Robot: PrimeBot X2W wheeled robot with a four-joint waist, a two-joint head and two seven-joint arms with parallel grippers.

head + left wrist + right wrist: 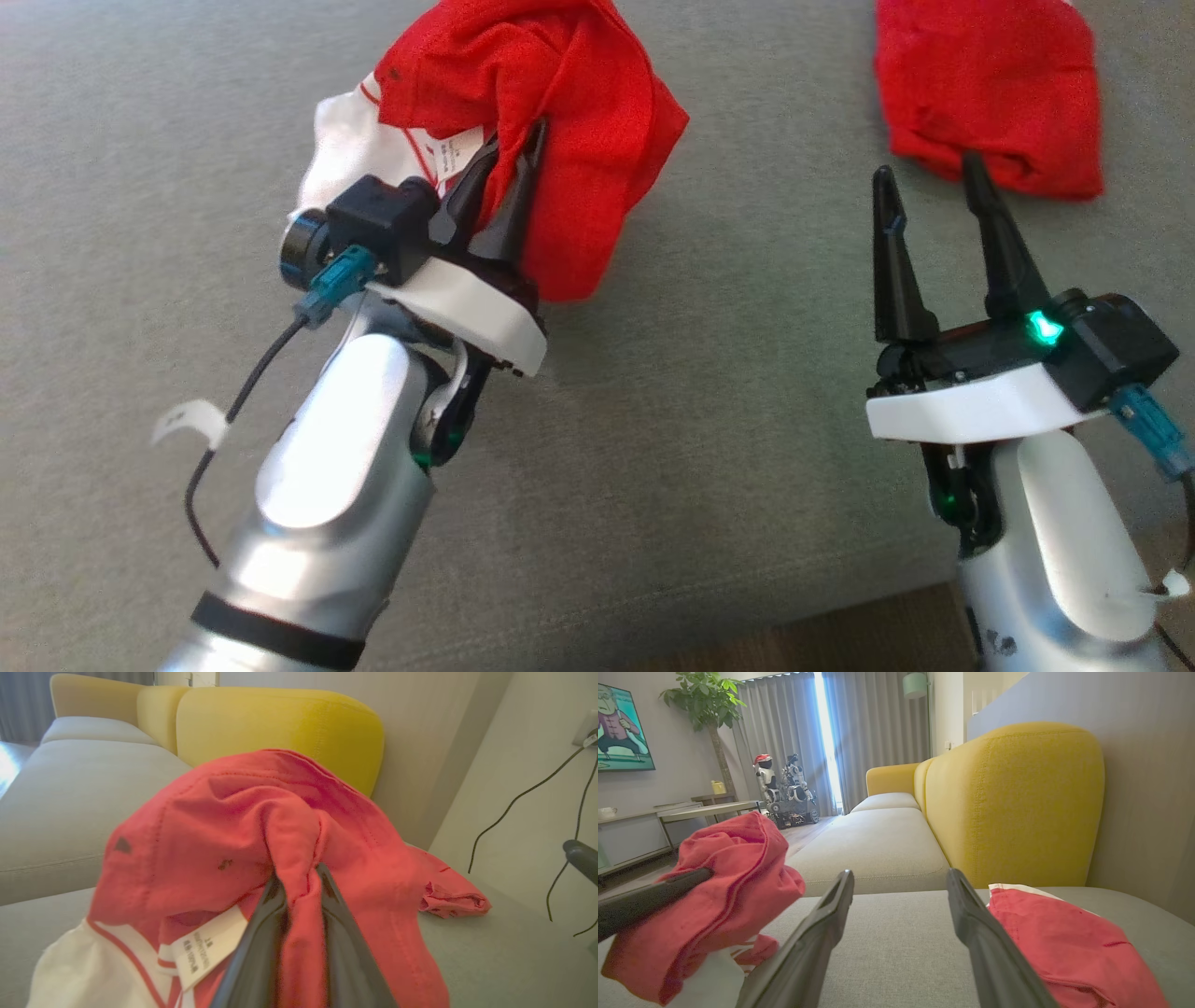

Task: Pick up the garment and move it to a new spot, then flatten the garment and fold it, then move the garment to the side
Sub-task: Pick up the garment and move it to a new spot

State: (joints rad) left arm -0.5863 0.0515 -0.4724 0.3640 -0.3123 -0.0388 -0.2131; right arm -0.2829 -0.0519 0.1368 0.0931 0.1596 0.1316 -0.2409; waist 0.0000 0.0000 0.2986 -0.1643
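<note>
The garment, a crumpled red jersey with a white sleeve panel and a white label, hangs bunched above the grey sofa seat at the upper left. My left gripper is shut on a fold of its red cloth. In the left wrist view the garment drapes over both dark fingers, the label dangling beside them. My right gripper stands open and empty over the seat at the lower right. The right wrist view shows the garment lifted at the left.
A smaller plain red bundle lies on the seat just beyond my right fingertips, also the red bundle at the right wrist view's right. Yellow sofa back cushions rise behind the grey seat. Cables hang on the wall.
</note>
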